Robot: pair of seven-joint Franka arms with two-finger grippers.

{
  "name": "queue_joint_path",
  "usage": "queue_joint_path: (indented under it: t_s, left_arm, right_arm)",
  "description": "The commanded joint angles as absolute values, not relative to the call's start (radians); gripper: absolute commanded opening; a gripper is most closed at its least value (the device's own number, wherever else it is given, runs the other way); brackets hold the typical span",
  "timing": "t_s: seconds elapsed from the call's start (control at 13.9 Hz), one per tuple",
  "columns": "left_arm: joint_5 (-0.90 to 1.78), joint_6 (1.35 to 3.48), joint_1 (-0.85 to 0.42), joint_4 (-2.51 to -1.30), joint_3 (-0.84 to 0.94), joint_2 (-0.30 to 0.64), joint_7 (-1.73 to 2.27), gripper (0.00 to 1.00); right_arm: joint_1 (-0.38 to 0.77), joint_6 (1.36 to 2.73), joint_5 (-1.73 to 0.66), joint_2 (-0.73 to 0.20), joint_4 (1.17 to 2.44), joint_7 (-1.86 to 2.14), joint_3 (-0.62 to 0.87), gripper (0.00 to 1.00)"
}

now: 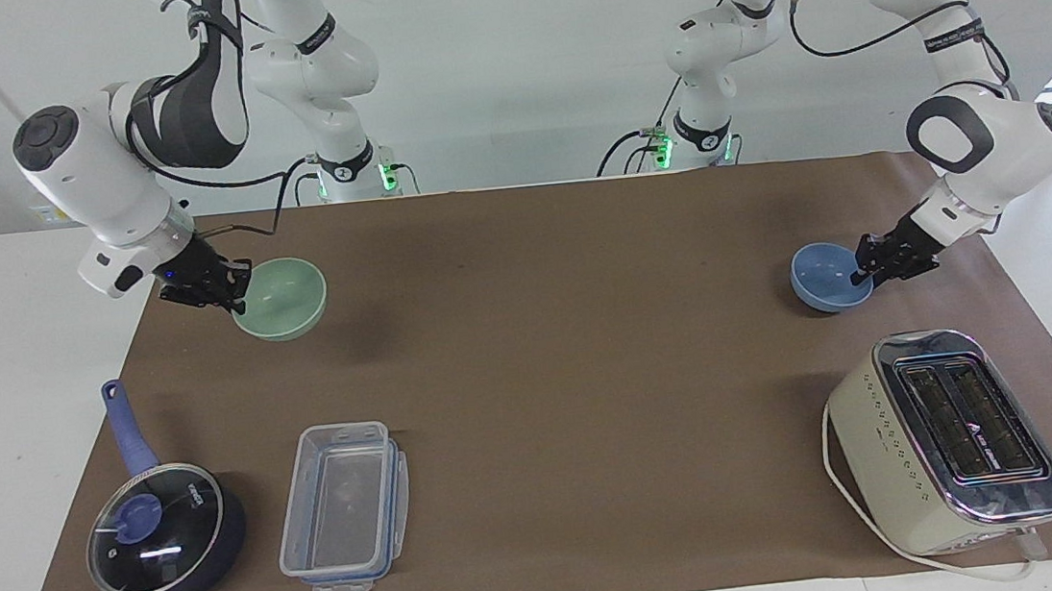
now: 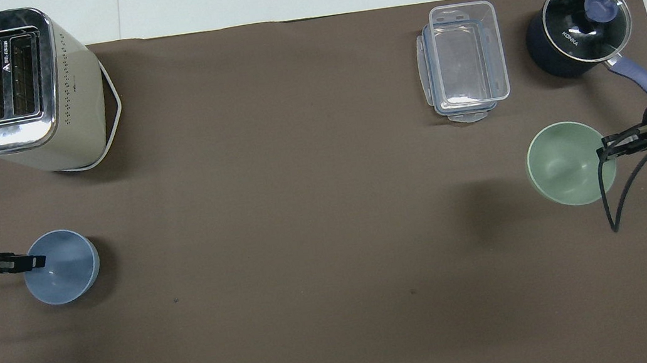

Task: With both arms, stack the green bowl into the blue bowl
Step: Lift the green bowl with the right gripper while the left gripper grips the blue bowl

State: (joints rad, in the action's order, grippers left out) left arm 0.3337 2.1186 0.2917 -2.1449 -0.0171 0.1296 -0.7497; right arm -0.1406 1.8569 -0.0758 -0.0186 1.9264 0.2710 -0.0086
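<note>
The pale green bowl [image 1: 285, 299] [image 2: 568, 163] hangs a little above the brown mat at the right arm's end, its shadow cast apart from it. My right gripper [image 1: 232, 300] [image 2: 601, 154] is shut on its rim, on the side toward the table's end. The light blue bowl [image 1: 824, 278] [image 2: 66, 268] rests on the mat at the left arm's end. My left gripper [image 1: 862, 275] [image 2: 37, 261] reaches in low from that end, its fingers still closing over the blue bowl's rim, one inside and one outside.
A dark blue glass-lidded saucepan [image 1: 163, 533] [image 2: 578, 35] and a clear plastic container [image 1: 344, 511] [image 2: 465, 60] stand farther from the robots than the green bowl. A cream toaster [image 1: 950, 438] [image 2: 26, 90] with its cord stands farther out than the blue bowl.
</note>
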Motion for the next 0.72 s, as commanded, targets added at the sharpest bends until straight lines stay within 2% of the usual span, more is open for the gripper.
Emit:
queue_joint_path:
  t_s: [0.0, 0.07, 0.29, 0.36, 0.65]
  left_arm:
    - [0.350, 2.146, 0.279, -2.195, -0.025, 0.089, -0.773, 0.27]
    - [0.348, 2.149, 0.279, -2.195, -0.025, 0.087, -0.773, 0.27]
    - [0.338, 2.157, 0.278, -2.207, -0.026, 0.083, -0.773, 0.04]
    - [0.337, 2.157, 0.278, -2.207, -0.026, 0.084, -0.773, 0.00]
    - [0.333, 2.152, 0.275, -2.201, -0.025, 0.061, -0.773, 0.00]
  right_arm:
    - [-0.150, 1.841, -0.100, -0.002, 1.927, 0.287, 0.000, 0.00]
    - [-0.150, 1.841, -0.100, -0.002, 1.928, 0.285, 0.000, 0.00]
    - [-0.150, 1.841, -0.100, -0.002, 1.928, 0.284, 0.000, 0.00]
    - [-0.149, 1.841, -0.100, -0.002, 1.928, 0.284, 0.000, 0.00]
    - [-0.147, 1.841, -0.101, 0.000, 1.930, 0.279, 0.002, 0.00]
